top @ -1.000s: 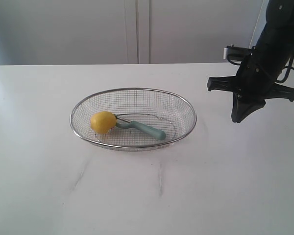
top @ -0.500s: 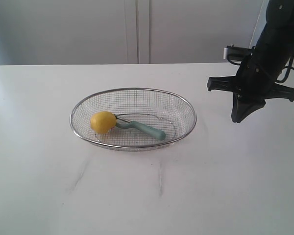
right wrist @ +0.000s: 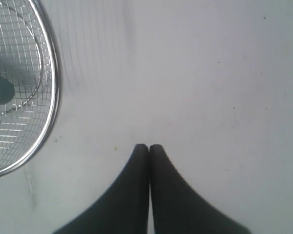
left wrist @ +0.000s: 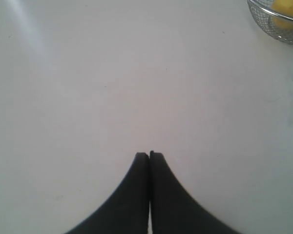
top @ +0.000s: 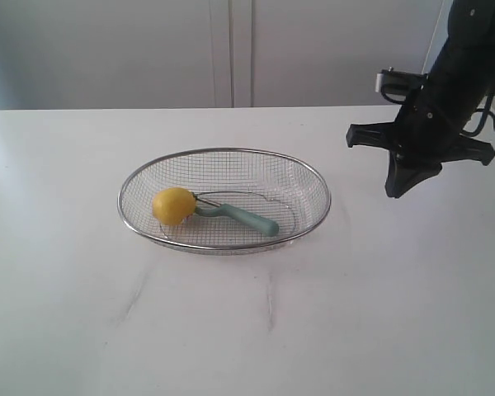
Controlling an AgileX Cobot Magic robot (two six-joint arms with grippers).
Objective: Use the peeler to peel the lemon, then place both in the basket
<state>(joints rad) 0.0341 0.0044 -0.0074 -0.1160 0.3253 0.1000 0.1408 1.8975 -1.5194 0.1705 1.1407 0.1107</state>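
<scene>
1. Inside the basket (top: 301,186), toward its left-arm end, sits the lemon (top: 174,205). The peeler (top: 247,218) lies across the basket's middle w/ its metal head touching the lemon. Its teal handle runs toward the basket's right-arm end.
2. My right gripper (right wrist: 149,145) has its jaws pressed together w/ nothing btwn them. It hangs above the tabletop (top: 231,330), well apart from the basket, out past its right-arm end.
3. My left gripper (left wrist: 149,154) is the same: jaws together, holding nothing. It's over bare tabletop, w/ the basket rim and a bit of lemon only in a corner of its wrist cam. It doesn't show in the ext view.
4. Lemon, my guess: light, firm, waxy rind, round, so it'll roll or squirt out of a pinch. I'd take it across the fat middle, not at the ends, w/ moderate squeeze.
5. Peeler, my guess: light, stiff, slim. I'd grab mid-handle, where it's clear of both lemon and blade. It lies low on the mesh, so fingertips must drop close to the wire.
6. Basket looks like light, stiff wire, prob slides on the smooth top if I bump its rim.
7. Rind looks evenly yellow from here; can't tell if any strip is off.
</scene>
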